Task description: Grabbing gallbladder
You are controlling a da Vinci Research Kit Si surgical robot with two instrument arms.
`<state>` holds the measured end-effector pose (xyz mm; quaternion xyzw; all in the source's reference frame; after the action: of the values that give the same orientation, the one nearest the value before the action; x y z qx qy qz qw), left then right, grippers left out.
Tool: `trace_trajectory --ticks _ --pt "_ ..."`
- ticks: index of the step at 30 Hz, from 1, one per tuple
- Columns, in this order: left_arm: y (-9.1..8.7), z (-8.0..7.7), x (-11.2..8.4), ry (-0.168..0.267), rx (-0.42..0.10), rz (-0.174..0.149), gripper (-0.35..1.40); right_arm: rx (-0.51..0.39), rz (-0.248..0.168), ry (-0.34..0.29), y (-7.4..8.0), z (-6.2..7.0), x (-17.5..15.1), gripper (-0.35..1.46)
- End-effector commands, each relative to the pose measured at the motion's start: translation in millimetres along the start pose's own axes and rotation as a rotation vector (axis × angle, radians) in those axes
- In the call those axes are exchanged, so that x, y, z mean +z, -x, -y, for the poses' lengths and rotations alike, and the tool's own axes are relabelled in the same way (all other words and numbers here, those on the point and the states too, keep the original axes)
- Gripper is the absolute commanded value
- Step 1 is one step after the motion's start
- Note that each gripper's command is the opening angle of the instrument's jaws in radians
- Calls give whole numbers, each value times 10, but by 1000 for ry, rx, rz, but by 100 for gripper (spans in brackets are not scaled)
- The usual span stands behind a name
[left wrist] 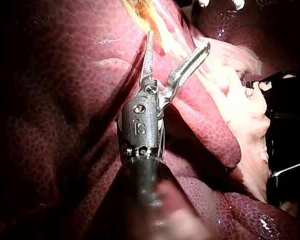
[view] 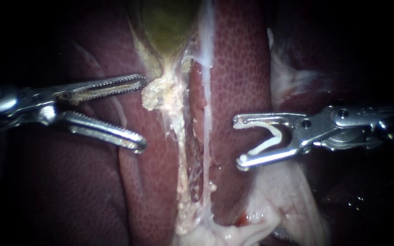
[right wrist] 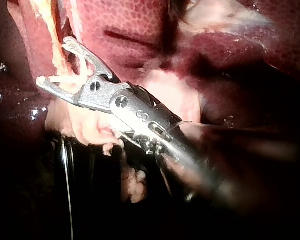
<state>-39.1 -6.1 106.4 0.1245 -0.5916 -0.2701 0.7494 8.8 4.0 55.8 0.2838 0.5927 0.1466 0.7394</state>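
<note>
- liver (view: 238, 68): dark red and mottled, fills most of the endoscope view and sits behind everything else.
- gallbladder (view: 169, 23): greenish, top ctr of the frame, tapering downward to a narrow neck. Nothing has hold of it, so the grab isn't made yet.
- pale strand (view: 178, 136): fatty-looking, runs from that neck down to bottom ctr, w/ a lumpy clump at its upper end.
- left instrument (view: 142, 114): comes in from the left edge at mid-height.
  - Toothed jaws are spread wide and empty.
  - The upper jaw tip is just beside the clump; can't tell if it touches. The lower jaw hangs over bare liver, further down.
  - My read: this is the approach, pre-grip.
  - Next move prob. calls for going up and right until gallbladder tissue lies btwn both jaws, then closing.
  - The lower jaw needs to stay off the liver, or it bites the wrong thing.
- right instrument (view: 239, 142): comes in from the right edge at mid-height, over liver right of the strand and well apart from the gallbladder.
  - Jaws stand far apart but aren't empty: a clip sits btwn them and touches both.
  - It looks parked, w/ no part in the grab as things lie.
- clip (view: 273, 136): white and V-shaped, open end facing the strand. The right wrist view shows it seated the same way.
</note>
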Motion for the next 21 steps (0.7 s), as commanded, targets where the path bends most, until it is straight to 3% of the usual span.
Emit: trace_trajectory --ticks 1,7,21 --pt "-1 -1 2 1 0 0 69 0 0 0 0 0 0 59" --pt "-5 -5 8 5 1 0 61 0 0 0 0 0 1 59" --pt "-3 -8 16 23 -66 10 44 0 0 1 0 0 1 60"
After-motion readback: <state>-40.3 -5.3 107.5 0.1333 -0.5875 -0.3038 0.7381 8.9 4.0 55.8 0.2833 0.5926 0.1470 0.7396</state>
